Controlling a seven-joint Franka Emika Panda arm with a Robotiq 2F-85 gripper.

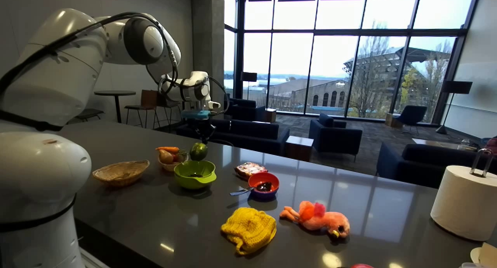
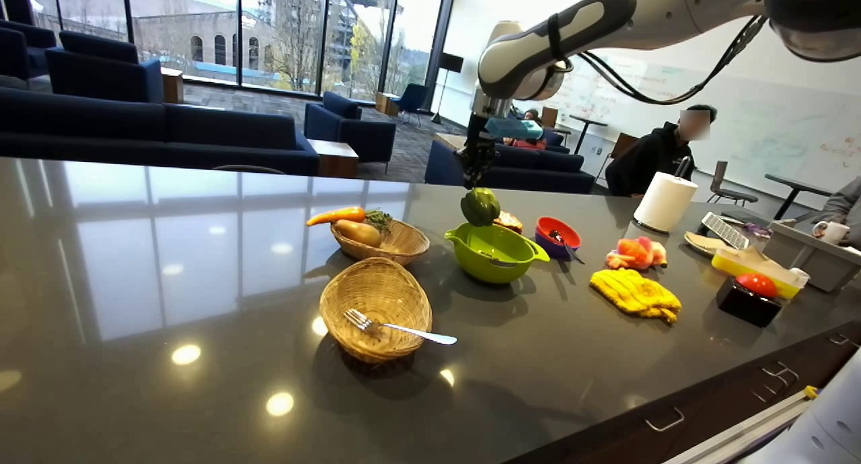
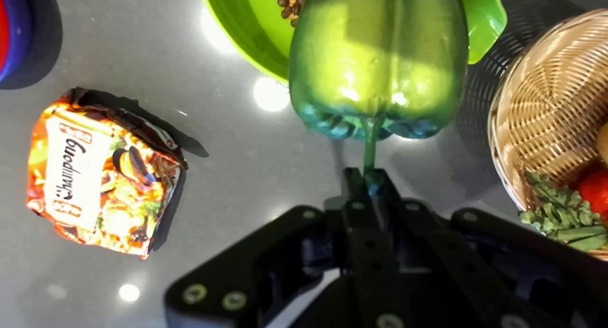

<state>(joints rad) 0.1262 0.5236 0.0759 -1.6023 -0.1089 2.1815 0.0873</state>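
On a glossy gray countertop [image 2: 202, 397] in an exterior view, an oval wicker basket [image 2: 390, 296] sits at 8 o'clock from a lime-green plastic bowl [image 2: 499, 273]; a black two-fingered gripper [image 3: 367, 175] dangles a shiny green bell pepper [image 3: 375, 66], jaws clamped on its stem [image 3: 370, 149], at the bowl's 11 o'clock, rim contact unclear. Slow, level motion would likely keep so slight a hold steady. Only an exterior view reveals the silver fork [image 2: 401, 328] in the basket; only the wrist view resolves the bowl's brown beans [image 3: 290, 2].
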